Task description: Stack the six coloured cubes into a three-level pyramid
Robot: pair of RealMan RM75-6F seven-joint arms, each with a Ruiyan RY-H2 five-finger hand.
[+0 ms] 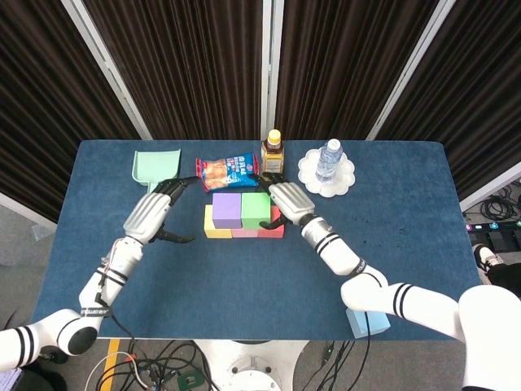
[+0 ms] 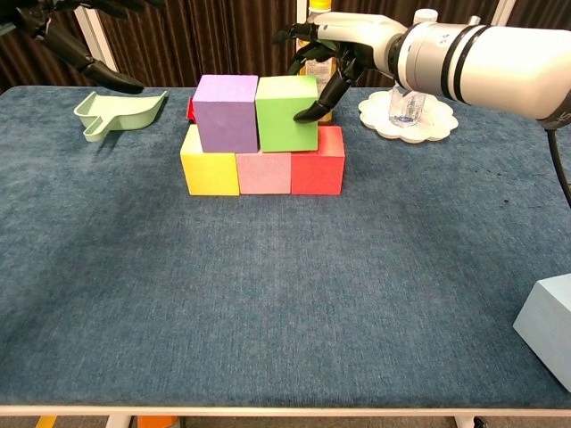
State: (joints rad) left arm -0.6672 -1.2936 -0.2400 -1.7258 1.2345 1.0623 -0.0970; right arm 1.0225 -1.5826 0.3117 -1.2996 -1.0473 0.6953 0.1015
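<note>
A yellow cube (image 2: 209,160), a pink cube (image 2: 264,172) and a red cube (image 2: 318,160) form a row on the blue table. On top stand a purple cube (image 2: 227,112) and a green cube (image 2: 285,113), side by side and touching. My right hand (image 2: 337,43) hovers behind the green cube, fingers spread, one fingertip (image 2: 308,113) against its front face. My left hand (image 1: 151,215) hangs left of the stack, fingers apart, holding nothing. A light blue cube (image 1: 366,319) lies near the table's front right edge.
A mint green scoop (image 1: 156,165) lies at the back left. Behind the stack are a snack bag (image 1: 228,171) and a yellow-capped bottle (image 1: 273,153). A water bottle (image 1: 328,159) stands on a white plate (image 1: 347,176) at the back right.
</note>
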